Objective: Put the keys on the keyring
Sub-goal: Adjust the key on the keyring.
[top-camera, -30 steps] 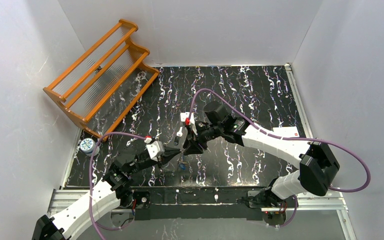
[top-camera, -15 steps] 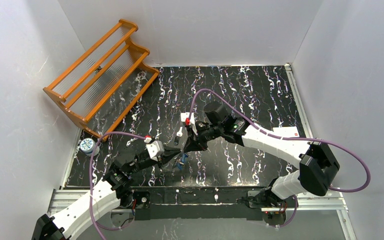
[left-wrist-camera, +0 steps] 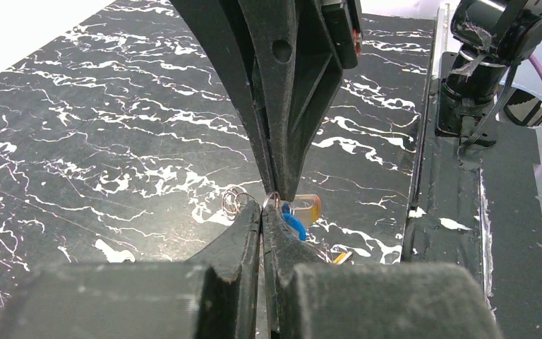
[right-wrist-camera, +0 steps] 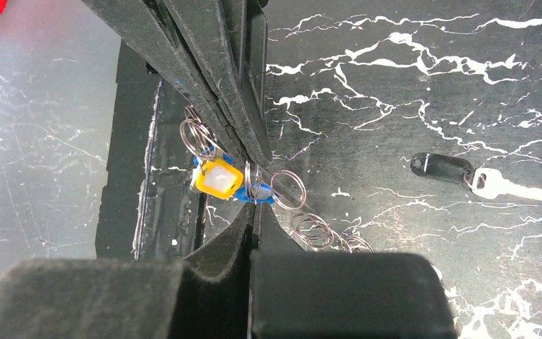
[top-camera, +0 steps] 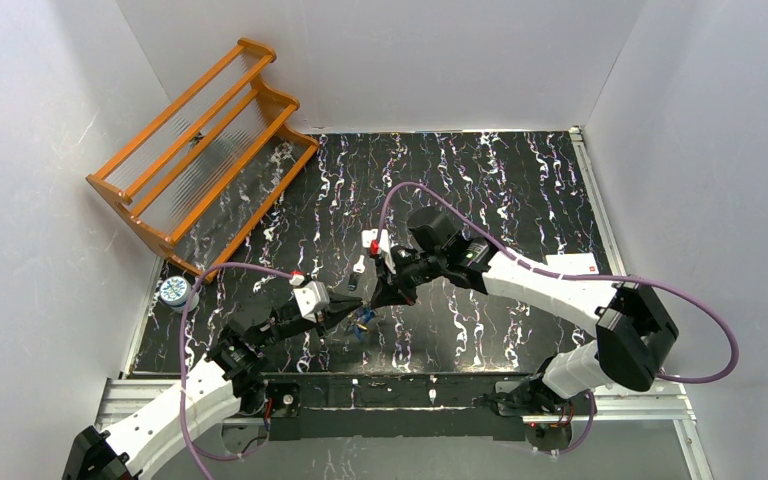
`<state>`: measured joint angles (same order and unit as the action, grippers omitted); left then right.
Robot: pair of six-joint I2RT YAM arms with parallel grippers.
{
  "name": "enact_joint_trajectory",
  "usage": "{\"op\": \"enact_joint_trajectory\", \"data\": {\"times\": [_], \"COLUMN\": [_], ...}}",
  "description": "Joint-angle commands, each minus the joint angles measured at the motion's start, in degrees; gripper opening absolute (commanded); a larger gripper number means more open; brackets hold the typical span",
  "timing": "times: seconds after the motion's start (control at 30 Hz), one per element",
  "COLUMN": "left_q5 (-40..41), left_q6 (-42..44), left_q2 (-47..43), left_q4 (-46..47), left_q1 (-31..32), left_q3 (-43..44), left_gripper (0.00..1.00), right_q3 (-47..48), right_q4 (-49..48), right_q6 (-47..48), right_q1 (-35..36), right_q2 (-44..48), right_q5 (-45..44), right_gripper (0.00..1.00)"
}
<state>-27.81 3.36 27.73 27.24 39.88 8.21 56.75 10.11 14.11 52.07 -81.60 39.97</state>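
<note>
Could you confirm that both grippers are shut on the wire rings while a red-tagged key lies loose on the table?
Not quite: the right wrist view shows the loose key has a black tag, not a red one. The rest stands: the left gripper and right gripper are both shut on the wire rings, and that key lies on the table.

Table [top-camera: 520,190]: black, white marble veining. Rack [top-camera: 200,150]: orange wood. Tin [top-camera: 173,291]: pale bluish patterned lid. Card [top-camera: 572,264]: white with a red mark. Left arm [top-camera: 190,400] and right arm [top-camera: 550,285]: white shells, black joints, purple cables [top-camera: 245,267]. Left gripper [left-wrist-camera: 262,212] and right gripper [right-wrist-camera: 253,212]: matte black. Keys [right-wrist-camera: 226,180] at the tips: yellow tag with whitish centre, blue tag [right-wrist-camera: 261,198], silver wire rings [right-wrist-camera: 288,189]. Loose key [right-wrist-camera: 497,185] on the table: silver blade, black tag [right-wrist-camera: 443,168]. Walls [top-camera: 410,60]: white.
</note>
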Motion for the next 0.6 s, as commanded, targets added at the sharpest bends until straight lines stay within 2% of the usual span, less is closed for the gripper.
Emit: {"op": "enact_joint_trajectory", "data": {"times": [0.0,0.07,0.17,0.23,0.4,0.57], "left_q5": [0.0,0.0,0.2,0.2,0.0,0.0], "left_q6": [-0.3,-0.3,-0.2,-0.1,-0.2,-0.2], "left_q2": [0.2,0.4,0.4,0.4,0.4,0.6], "left_q4": [3.9,4.0,4.0,4.0,4.0,4.3], "left_q1": [0.1,0.1,0.1,0.1,0.1,0.1], "left_q3": [0.2,0.2,0.2,0.2,0.2,0.2], "left_gripper": [0.00,0.00,0.00,0.00,0.00,0.00], "right_q3": [1.3,1.9,2.6,1.8,-1.7,-3.0], "right_q4": [1.6,1.5,0.7,-1.5,-9.2,-13.5], "right_q6": [1.1,1.1,0.3,-0.2,-3.3,-6.4], "right_q1": [-0.4,-0.4,-0.4,-0.4,-0.4,-0.4], "right_q2": [-1.6,-2.0,-1.8,-0.5,3.2,3.0], "right_q5": [1.0,2.3,2.2,1.8,0.3,-0.1], "right_gripper": [0.10,0.19,0.42,0.50,0.54,0.47]}}
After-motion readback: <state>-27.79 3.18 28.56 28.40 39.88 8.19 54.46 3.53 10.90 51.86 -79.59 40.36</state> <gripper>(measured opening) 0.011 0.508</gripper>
